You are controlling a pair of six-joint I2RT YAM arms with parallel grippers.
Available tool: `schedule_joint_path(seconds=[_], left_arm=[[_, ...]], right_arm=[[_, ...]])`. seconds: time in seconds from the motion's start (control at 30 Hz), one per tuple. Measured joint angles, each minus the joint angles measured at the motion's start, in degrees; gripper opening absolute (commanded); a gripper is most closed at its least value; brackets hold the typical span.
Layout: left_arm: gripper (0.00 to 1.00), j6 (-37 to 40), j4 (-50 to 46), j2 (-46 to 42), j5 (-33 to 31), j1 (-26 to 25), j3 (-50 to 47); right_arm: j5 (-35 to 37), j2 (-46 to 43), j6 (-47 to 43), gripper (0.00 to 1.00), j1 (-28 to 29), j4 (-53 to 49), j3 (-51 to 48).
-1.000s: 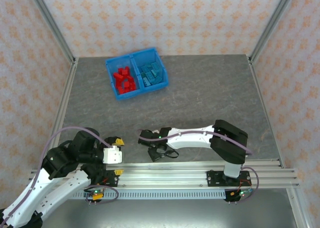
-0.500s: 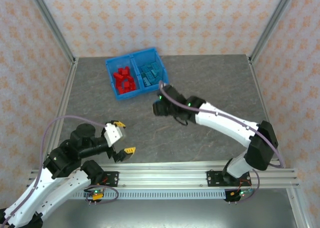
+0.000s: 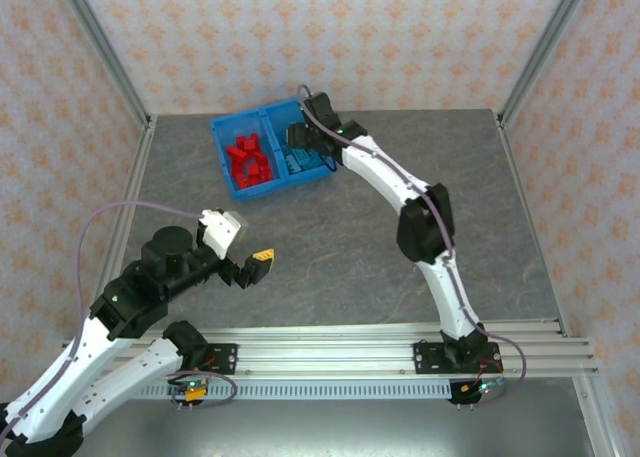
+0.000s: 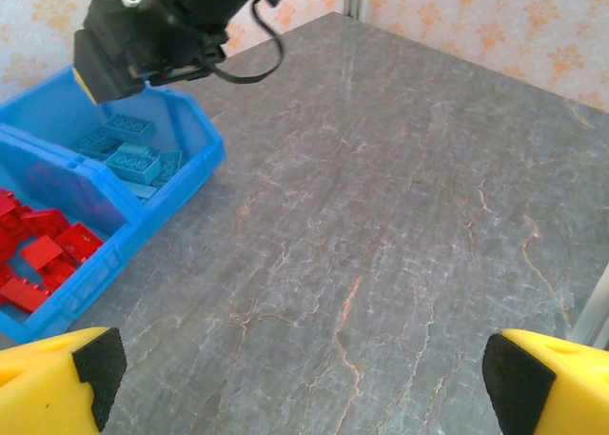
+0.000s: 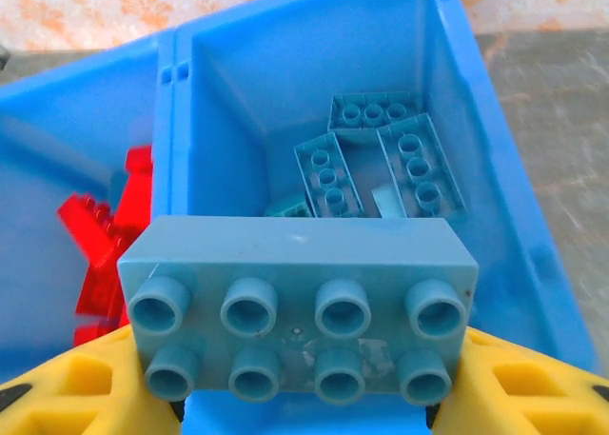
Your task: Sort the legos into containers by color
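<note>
My right gripper [image 5: 301, 397] is shut on a light blue lego [image 5: 300, 306], a two-by-four brick, studs toward the camera. It hangs over the right compartment of the blue bin [image 5: 495, 168], where several light blue legos [image 5: 381, 159] lie. Red legos [image 5: 105, 235] fill the left compartment beyond the divider [image 5: 173, 140]. From above, the right gripper [image 3: 305, 137] is over the bin [image 3: 222, 127] at the back left. My left gripper [image 3: 248, 247] stands open over bare table, well in front of the bin, with nothing between its fingertips [image 4: 57, 378].
The grey marbled table [image 3: 447, 170] stretches right and forward of the bin. Metal frame posts [image 3: 100, 47] and patterned walls close in the back and sides. The right arm [image 3: 400, 182] reaches diagonally across the table's middle. A rail [image 3: 330, 342] runs along the near edge.
The right arm has swung from the table's near edge out to the bin at the back, still gripping the brick. The left arm has risen and reached forward, jaws still open.
</note>
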Motion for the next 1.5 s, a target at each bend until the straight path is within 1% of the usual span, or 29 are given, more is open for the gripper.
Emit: schedule_joint_path(seconds=[0.07,0.13,0.2,0.27,0.37,0.5,0.63,0.7,0.8,0.9,0.93,1.0,1.07,1.17,1.23,1.3,1.37,1.5], left_arm=[[1.00,-0.8,0.3,0.0,-0.9,0.0,-0.6],[1.00,-1.6,0.6,-0.2,-1.6,0.0,-1.4],[1.00,-2.2,0.7,-0.6,-2.2,0.0,-2.5],[1.00,-2.9,0.7,-0.8,-2.6,0.0,-3.4],[1.00,-3.6,0.9,-0.7,-2.8,0.0,-4.2],[1.00,-4.3,1.8,0.2,-3.2,0.0,-4.6],[1.00,-6.3,2.8,2.7,-5.9,0.0,-4.6],[1.00,-7.9,2.8,3.8,-8.7,0.0,-4.6],[1.00,-11.3,2.8,5.1,-15.5,0.0,-4.6],[1.00,-14.8,3.8,5.7,-23.7,0.0,-5.1],[1.00,-15.6,4.8,5.7,-26.7,0.0,-5.9],[1.00,-16.4,6.8,5.9,-32.0,0.0,-8.1],[1.00,-16.4,9.3,6.4,-37.6,0.0,-11.0],[1.00,-15.9,12.6,8.0,-43.9,0.9,-15.0],[1.00,-15.3,14.4,8.9,-46.2,2.6,-17.2],[1.00,-14.3,16.7,8.9,-47.3,5.0,-19.5],[1.00,-12.7,19.8,8.7,-47.6,7.1,-21.6],[1.00,-9.2,27.6,8.3,-47.1,11.4,-26.5]], right_arm=[[-1.1,7.1,1.1,0.52,-0.7,-0.7,9.3],[-2.7,12.0,2.6,0.52,-1.4,-0.6,14.8],[-4.5,15.3,4.3,0.58,-2.3,0.3,17.1],[-7.0,17.5,5.6,0.67,-3.2,1.5,18.0],[-9.4,19.4,6.9,0.72,-3.8,3.1,19.0],[-11.4,19.6,8.4,0.74,-3.8,3.7,19.8],[-12.6,19.1,9.4,0.78,-3.8,4.5,20.8],[-13.0,18.3,9.5,0.81,-3.8,4.1,20.8],[-13.6,16.0,8.9,0.83,-3.8,1.7,20.8],[-13.8,10.0,6.5,0.84,-3.8,-2.6,18.9],[-13.8,6.6,5.4,0.85,-3.8,-3.8,16.3],[-13.3,-2.8,3.2,0.87,-3.8,-4.8,7.4],[-12.3,-16.4,1.0,0.91,-3.9,-2.8,-7.5],[-9.6,-37.6,-1.9,0.95,-4.3,1.2,-29.8],[-6.3,-48.5,-3.3,0.97,-4.6,3.5,-40.5],[-2.1,-57.4,-4.1,0.97,-4.9,5.2,-49.5],[3.1,-64.2,-4.4,0.99,-4.9,7.2,-58.2],[17.2,-75.5,-5.2,0.99,-5.0,12.6,-78.4]])
